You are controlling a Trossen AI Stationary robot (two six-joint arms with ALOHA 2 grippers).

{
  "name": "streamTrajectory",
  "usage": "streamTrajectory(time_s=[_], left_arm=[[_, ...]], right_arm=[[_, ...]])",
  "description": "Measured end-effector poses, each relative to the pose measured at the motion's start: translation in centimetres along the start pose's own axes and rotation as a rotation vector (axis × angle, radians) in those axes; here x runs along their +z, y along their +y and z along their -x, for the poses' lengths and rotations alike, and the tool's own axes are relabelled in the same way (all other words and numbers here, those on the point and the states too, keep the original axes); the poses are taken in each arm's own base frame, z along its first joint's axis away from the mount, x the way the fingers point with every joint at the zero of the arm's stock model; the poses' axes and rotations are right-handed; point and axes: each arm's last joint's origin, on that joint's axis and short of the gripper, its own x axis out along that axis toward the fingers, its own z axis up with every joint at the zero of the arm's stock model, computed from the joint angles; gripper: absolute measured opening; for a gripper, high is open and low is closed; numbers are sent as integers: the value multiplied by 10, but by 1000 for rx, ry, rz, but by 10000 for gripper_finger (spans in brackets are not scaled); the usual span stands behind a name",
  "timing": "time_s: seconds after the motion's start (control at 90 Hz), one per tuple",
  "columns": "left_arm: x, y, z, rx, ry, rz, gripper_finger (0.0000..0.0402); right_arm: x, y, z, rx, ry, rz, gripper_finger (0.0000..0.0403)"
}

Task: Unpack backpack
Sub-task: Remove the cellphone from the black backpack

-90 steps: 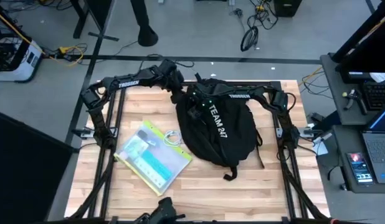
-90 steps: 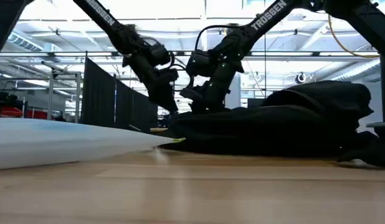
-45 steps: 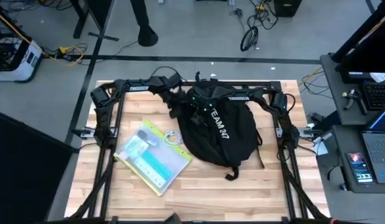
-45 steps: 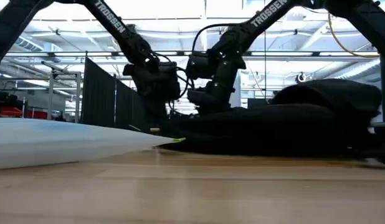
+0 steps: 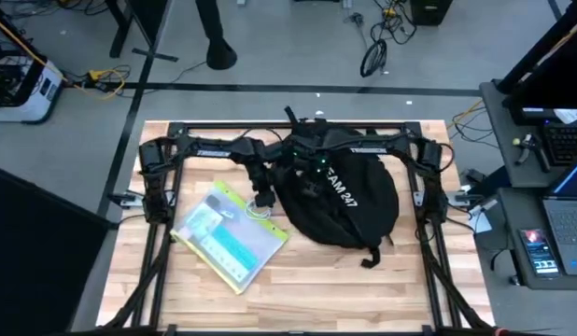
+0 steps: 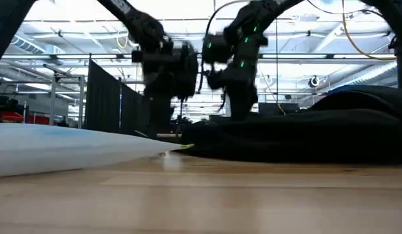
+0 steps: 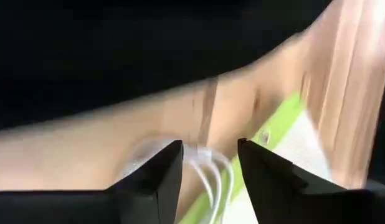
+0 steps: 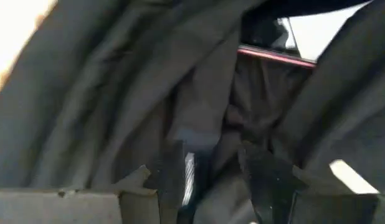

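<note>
Both pincers part-open and empty, left gripper [image 5: 261, 198] beside the backpack [image 5: 349, 201], right gripper [image 5: 305, 177] should reach deeper inside, slowly.

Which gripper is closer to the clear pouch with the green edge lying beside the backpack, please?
The left. The left gripper hangs just over the pouch by its white cable, fingers open. The right gripper is farther off, over the backpack, fingers open.

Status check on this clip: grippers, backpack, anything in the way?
Left gripper open, empty, over white cable beside backpack. Right gripper open at backpack's opening. Clear zip pouch lies left of backpack, already out.
</note>
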Motion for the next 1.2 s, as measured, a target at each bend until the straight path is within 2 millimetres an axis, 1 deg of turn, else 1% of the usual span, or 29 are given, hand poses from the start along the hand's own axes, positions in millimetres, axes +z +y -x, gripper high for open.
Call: streamTrajectory(time_s=[0.078,0.156,0.211,0.278,0.333,0.4,0.533,0.611,0.711,0.778,0.889,0.978,1.067,1.122,1.2], left_arm=[[7,-7,24,88,-75,-23,143],[12,-8,48,207,-147,-40,143],[14,-7,67,288,-203,-68,143],[11,0,82,306,-224,-76,143],[11,9,92,279,-258,-75,143],[7,26,101,258,-267,-42,143],[2,67,107,269,-273,1,143],[0,90,101,225,-268,26,143],[-1,111,95,195,-275,14,143],[1,121,86,194,-271,-7,143],[6,135,68,195,-270,-27,143],[12,140,54,183,-281,-25,143],[13,139,38,124,-248,-20,143],[14,134,27,79,-223,-26,143],[16,120,16,25,-184,-44,143]], right_arm=[[-3,2,17,-1,-37,29,141],[-4,1,28,-2,-71,43,141],[-2,-2,32,-3,-103,45,141],[0,-5,32,3,-131,14,141],[3,-9,29,6,-145,-22,142],[6,-13,21,47,-175,-81,146],[8,-20,-6,147,-235,-267,172],[6,-23,-23,178,-265,-391,192],[-3,-25,-41,198,-261,-564,218],[-4,-24,-47,209,-302,-670,232],[-7,-21,-52,136,-310,-790,246],[-6,-19,-52,47,-369,-853,248],[-3,-19,-51,35,-414,-900,247],[-2,-19,-51,40,-430,-915,245],[-2,-19,-51,41,-430,-923,243]])
